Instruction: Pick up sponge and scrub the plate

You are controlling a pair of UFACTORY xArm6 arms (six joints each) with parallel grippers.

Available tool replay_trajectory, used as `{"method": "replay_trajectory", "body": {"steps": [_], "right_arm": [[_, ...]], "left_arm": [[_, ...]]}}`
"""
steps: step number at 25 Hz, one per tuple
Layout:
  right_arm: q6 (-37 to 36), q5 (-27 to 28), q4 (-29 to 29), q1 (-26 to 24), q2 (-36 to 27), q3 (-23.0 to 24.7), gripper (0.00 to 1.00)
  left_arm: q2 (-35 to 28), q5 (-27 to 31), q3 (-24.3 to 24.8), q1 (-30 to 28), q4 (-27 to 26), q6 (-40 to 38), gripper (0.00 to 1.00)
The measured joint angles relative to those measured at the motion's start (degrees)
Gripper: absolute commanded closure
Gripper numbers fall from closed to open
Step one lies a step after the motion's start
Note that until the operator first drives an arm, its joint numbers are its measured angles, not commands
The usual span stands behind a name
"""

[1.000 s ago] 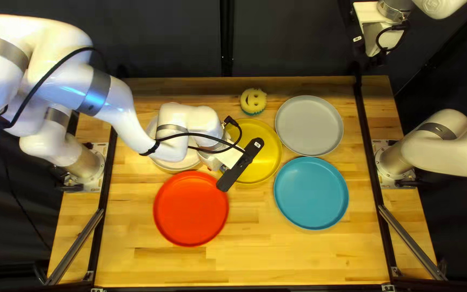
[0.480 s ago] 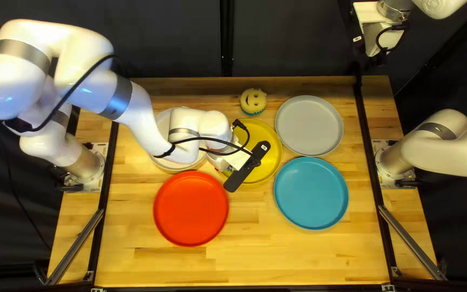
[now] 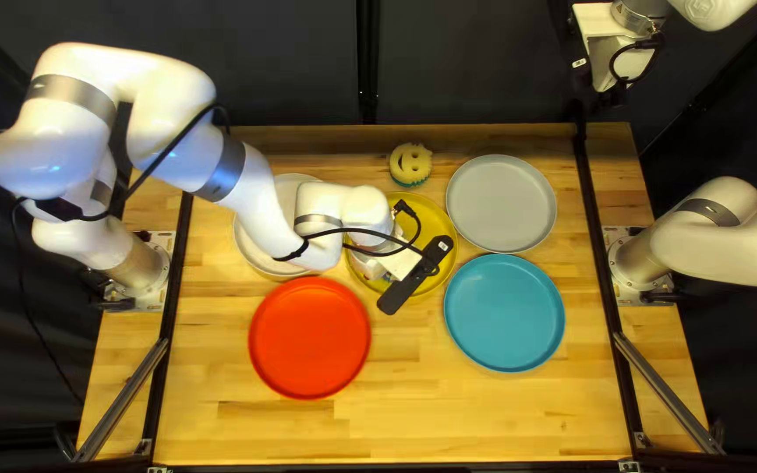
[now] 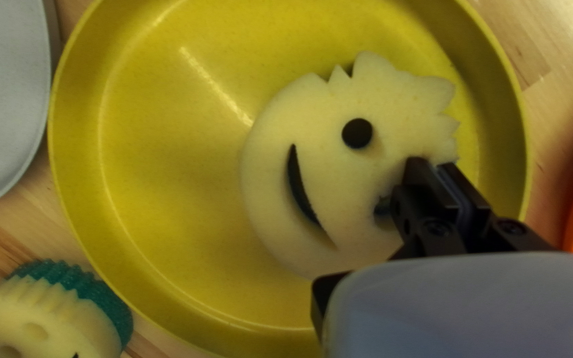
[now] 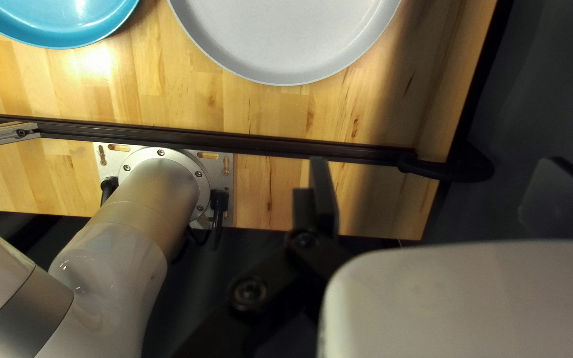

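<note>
Your L gripper (image 4: 431,162), clenched on sponge (image 4: 313,126), just slid farther over yellow plate (image 4: 167,146); prob. scrubbing. R gripper (image 5: 436,159) released.

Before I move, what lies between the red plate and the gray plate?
The yellow plate, with a smiley sponge in it and my left gripper at that sponge; the left wrist view shows this.

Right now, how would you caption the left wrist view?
My left gripper at a smiling sponge in a yellow plate, a second sponge beside the plate.
</note>
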Motion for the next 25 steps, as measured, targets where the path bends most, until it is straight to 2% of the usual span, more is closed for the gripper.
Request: {"method": "replay_trajectory", "body": {"steps": [4,8,18,25], "right_arm": [[0.0,0.0,0.0,0.0,0.0,0.0,0.0],[0.0,0.0,0.0,0.0,0.0,0.0,0.0],[0.0,0.0,0.0,0.0,0.0,0.0,0.0],[0.0,0.0,0.0,0.0,0.0,0.0,0.0]], "left_arm": [[2.7,0.2,-3.1,0.4,-0.2,1.2,1.0],[3.3,0.0,-3.5,0.2,-0.1,1.5,1.0],[-5.9,-0.1,7.3,-0.7,1.2,-1.7,1.0],[-8.9,-0.4,11.4,-0.6,0.8,-3.1,1.0]]}}
